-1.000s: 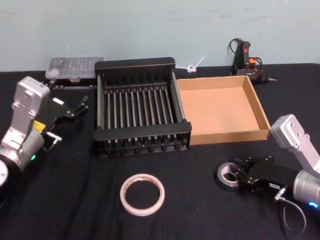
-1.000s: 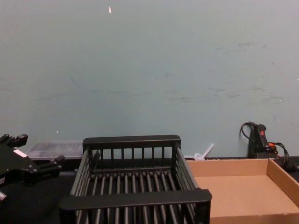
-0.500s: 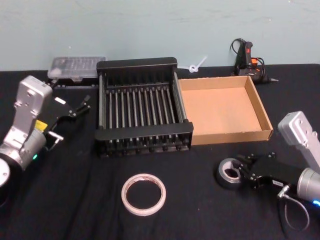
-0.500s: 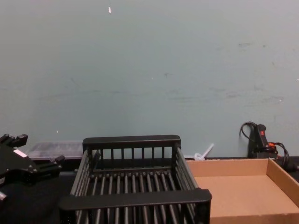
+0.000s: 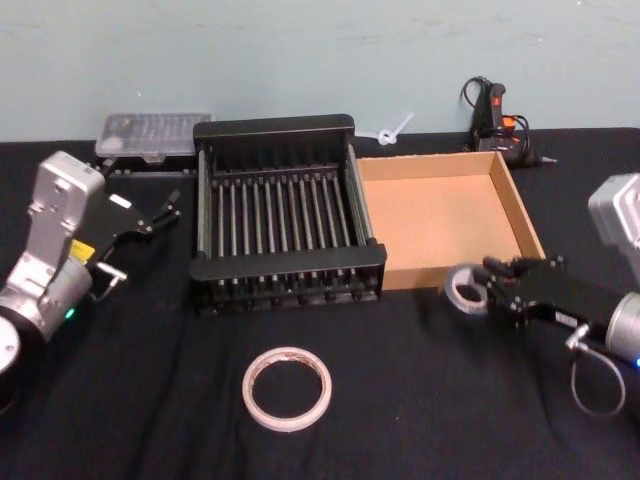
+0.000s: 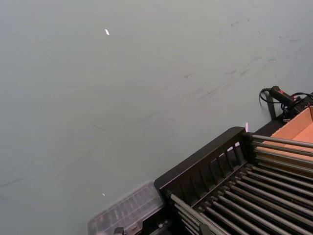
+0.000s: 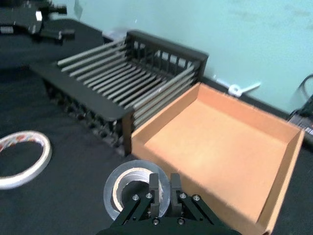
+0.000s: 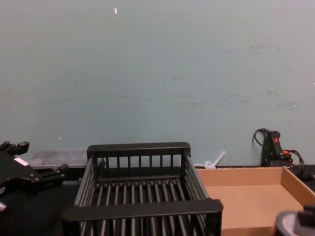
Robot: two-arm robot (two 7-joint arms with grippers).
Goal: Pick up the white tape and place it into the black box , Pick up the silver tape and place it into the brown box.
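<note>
Head view puts the silver tape [image 5: 466, 290] at the right of the frame, lifted off the black table [image 5: 400, 400] and hanging just in front of the near wall of the brown box [image 5: 440, 218]. The right gripper [image 5: 492, 288] holds it: in the right wrist view its two fingers [image 7: 155, 192] stand close together, pinched over the roll's wall [image 7: 131, 192], one finger inside the pale core and one outside. In the chest view the roll's edge [image 8: 295, 223] shows at the lower right corner, before the cardboard wall [image 8: 256, 204].

Just left of the brown box, touching it side by side, stands the black box [image 5: 278, 215], at the centre of the head view. The white tape [image 5: 287, 388] lies flat on the table at lower centre, well apart from both boxes.

At the left of the head view the left gripper [image 5: 160, 212] hangs beside the black box, its fingers spread open and holding nothing. Behind it, at upper left, lies a clear plastic container [image 5: 150, 135]. At upper right, by the wall, lies a black glue gun [image 5: 497, 120].
</note>
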